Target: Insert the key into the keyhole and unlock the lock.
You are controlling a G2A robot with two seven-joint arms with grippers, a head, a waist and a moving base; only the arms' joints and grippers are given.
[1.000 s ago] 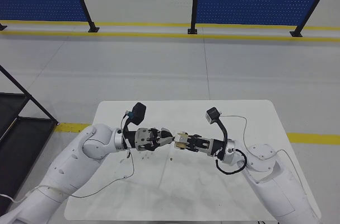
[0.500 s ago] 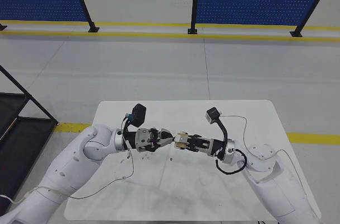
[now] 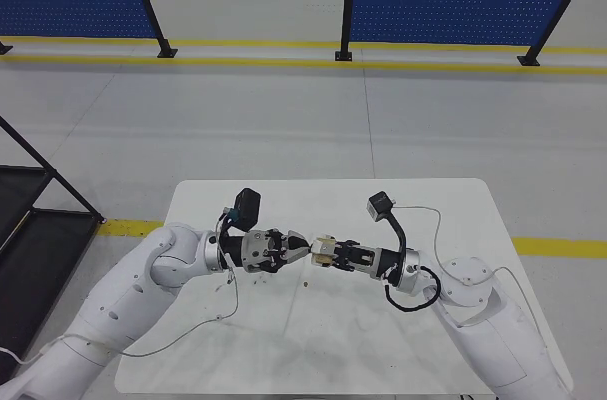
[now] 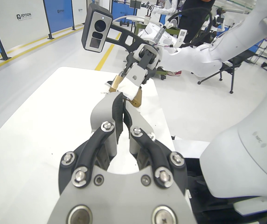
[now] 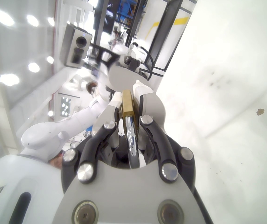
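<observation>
Right gripper (image 5: 126, 93) clamped tight on the brass lock (image 5: 127, 104), shackle toward its palm, table (image 3: 283, 340) below the lock. Left gripper (image 4: 121, 102) pinched almost closed, tips touching the lock's end opposite the shackle, likely pinching the key, which is hidden between the pads.

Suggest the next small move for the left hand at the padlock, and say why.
Likely a slow, small twist of the left hand about its own axis, to test the turn. It is shut, tips right against the brass padlock, which the right hand clamps above the table. I cannot tell whether the key is seated; stop if it binds.
</observation>
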